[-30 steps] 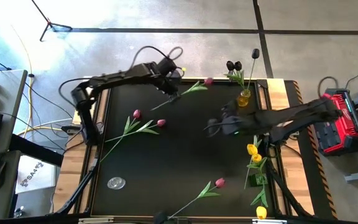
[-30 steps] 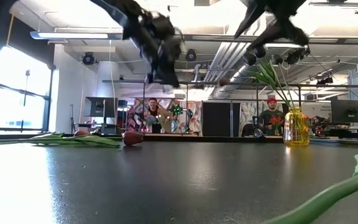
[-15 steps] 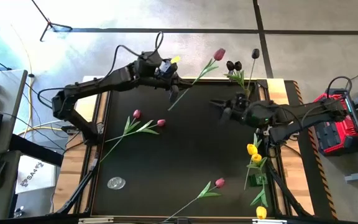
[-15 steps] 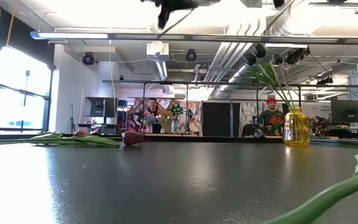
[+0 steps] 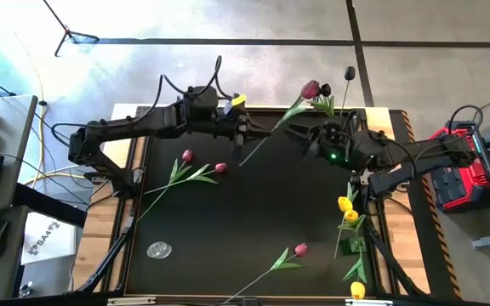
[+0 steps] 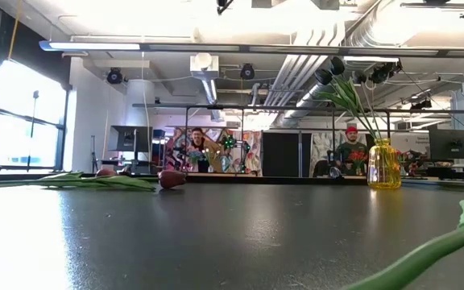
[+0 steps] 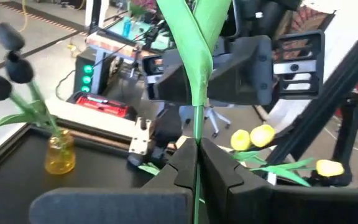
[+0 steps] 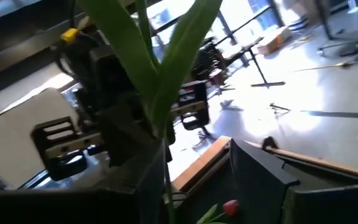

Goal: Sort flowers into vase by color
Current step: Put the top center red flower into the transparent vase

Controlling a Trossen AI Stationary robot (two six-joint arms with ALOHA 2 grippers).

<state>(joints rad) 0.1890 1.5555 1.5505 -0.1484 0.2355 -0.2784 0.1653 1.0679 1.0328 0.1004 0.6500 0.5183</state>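
High view: a hand-over is in hand. The left gripper (image 5: pixel 243 133) is clamped on the stem of a pink tulip (image 5: pixel 310 88), whose head rises beyond it toward the right gripper (image 5: pixel 313 136), which stands with fingers apart just beside the stem. Next the right must close on the stem before the left lets go. Low view: both grippers sit above frame; the yellow vase (image 6: pixel 384 164) already holds dark tulips (image 6: pixel 329 72). Left wrist view: fingers together on a thin green stem with broad leaves. Right wrist view: leaves cross before the spread fingers.
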